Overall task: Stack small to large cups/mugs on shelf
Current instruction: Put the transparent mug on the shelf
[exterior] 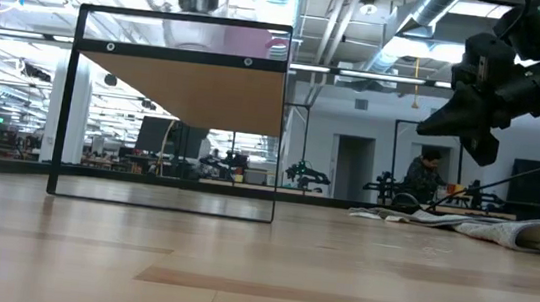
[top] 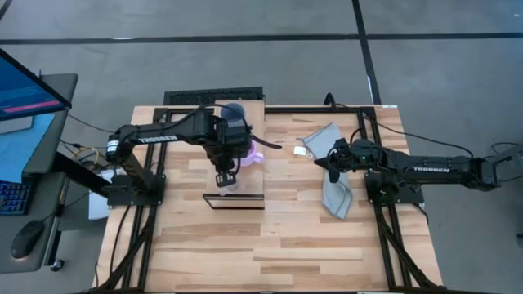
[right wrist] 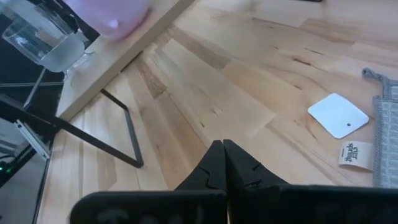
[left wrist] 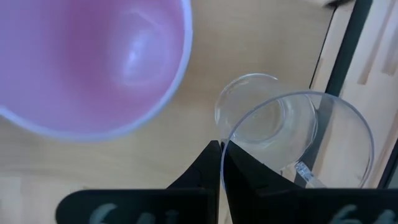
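- Shelf (top: 242, 155): a raised light-wood platform on a dark frame, standing at about 11 o'clock from the table's (top: 270, 245) centre in the high view; its near end carries a dark edge.
- Left gripper (top: 225, 177): reaches from the 9 o'clock side over the shelf and hangs above its near end. In the left wrist view the fingers (left wrist: 214, 168) are closed on the rim of the clear cup (left wrist: 273, 124).
- Clear cup: held upright over the shelf near the dark edge, in the left gripper. The right wrist view shows it over the shelf's near corner (right wrist: 43, 37).
- Purple mug (top: 255, 153): on the shelf, at 1 o'clock from the left gripper in the high view, largely hidden by the arm. In the left wrist view its open mouth (left wrist: 93, 62) faces the camera, just beside the clear cup.
- Blue mug (top: 234, 111): on the shelf's far end, at 12 o'clock from the purple mug.
- Right gripper (top: 320, 162): held above the table at 3 o'clock from the shelf, well apart from it, fingers (right wrist: 217, 165) closed and empty.
- Cloth (top: 335, 192): grey, lying on the table beneath the right arm.
- White tag (right wrist: 339, 115): flat on the table beside the cloth.
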Motion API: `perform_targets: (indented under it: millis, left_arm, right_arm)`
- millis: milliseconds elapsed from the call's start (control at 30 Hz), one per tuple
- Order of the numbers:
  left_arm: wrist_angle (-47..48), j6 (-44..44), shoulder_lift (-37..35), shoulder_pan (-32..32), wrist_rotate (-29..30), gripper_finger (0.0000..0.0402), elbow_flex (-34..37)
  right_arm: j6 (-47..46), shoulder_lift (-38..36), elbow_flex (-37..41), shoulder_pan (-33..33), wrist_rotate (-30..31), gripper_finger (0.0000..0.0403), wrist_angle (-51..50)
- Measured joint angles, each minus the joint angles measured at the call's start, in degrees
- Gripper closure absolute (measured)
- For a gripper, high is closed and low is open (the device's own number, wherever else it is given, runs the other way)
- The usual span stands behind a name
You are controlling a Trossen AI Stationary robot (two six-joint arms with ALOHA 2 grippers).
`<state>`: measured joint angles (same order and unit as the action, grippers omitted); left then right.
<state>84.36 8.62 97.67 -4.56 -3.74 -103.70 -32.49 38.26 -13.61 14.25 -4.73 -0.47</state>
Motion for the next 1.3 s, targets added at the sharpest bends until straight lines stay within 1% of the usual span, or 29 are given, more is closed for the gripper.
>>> perform_targets:
  millis: [433,633,967,1300]
  left_arm:
    - [2.4,0.8,0.0,0.0,1.2,0.0401,0.0]
    - [5.0,0.9,-0.1,0.0,1.5,0.0401,0.0]
    - [3.0,0.9,-0.1,0.1,1.4,0.0401,0.0]
    - [2.1,0.8,-0.1,0.1,1.2,0.0381,0.0]
  right_arm:
    - [0.1,0.0,0.0,0.0,0.0,0.0397,0.0]
    - [0.1,0.0,0.0,0.0,0.0,0.0397,0.0]
    - [0.0,0.0,0.0,0.0,-0.1,0.0397,0.0]
    - [0.0,0.0,0.0,0.0,-1.3,0.0397,0.0]
